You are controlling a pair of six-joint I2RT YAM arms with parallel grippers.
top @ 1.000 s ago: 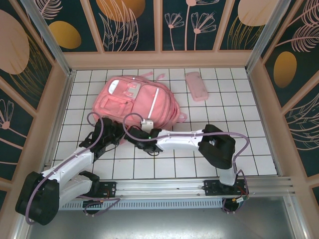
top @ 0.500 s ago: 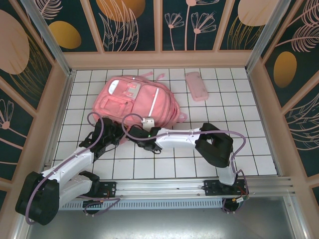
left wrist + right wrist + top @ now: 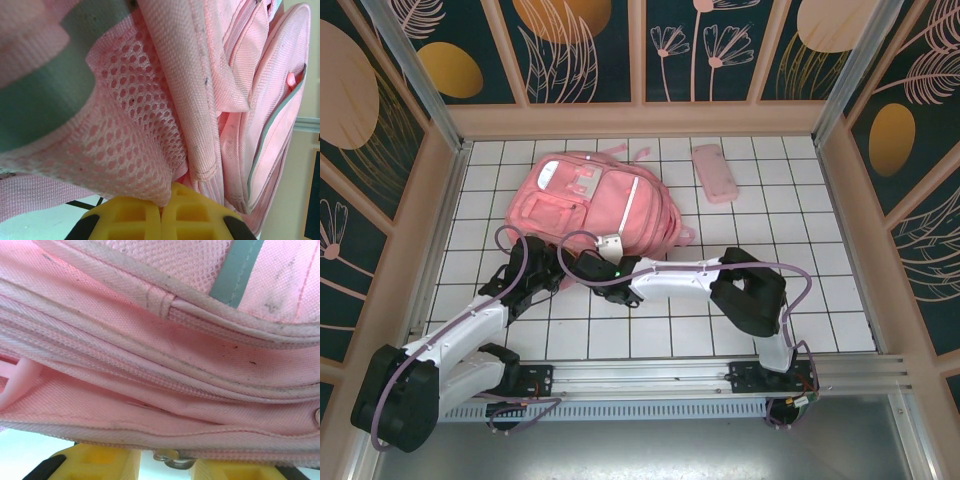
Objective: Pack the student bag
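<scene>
The student bag [image 3: 588,196] lies flat on the white tiles, a big pink backpack with a pale stripe [image 3: 629,203]. At its near edge my left gripper [image 3: 550,258] is shut, its yellow fingers [image 3: 131,220] pinching a fold of the bag's pink mesh fabric [image 3: 131,135]. Just to the right, my right gripper [image 3: 585,256] is pressed against the same edge. In the right wrist view its yellow fingers [image 3: 95,462] stand apart below the bag's seams [image 3: 165,375]. A small metal zipper pull [image 3: 172,458] hangs in the gap, close to the right-hand finger.
A small flat pink pencil pouch [image 3: 714,172] lies at the back right, apart from the bag. Wooden walls enclose the tiled floor [image 3: 800,250] on three sides. The right arm's elbow [image 3: 752,290] lies low over the near tiles.
My right gripper has shifted slightly at the bag's near edge, and its fingers have drawn closer together. The left gripper keeps its hold and has not moved.
</scene>
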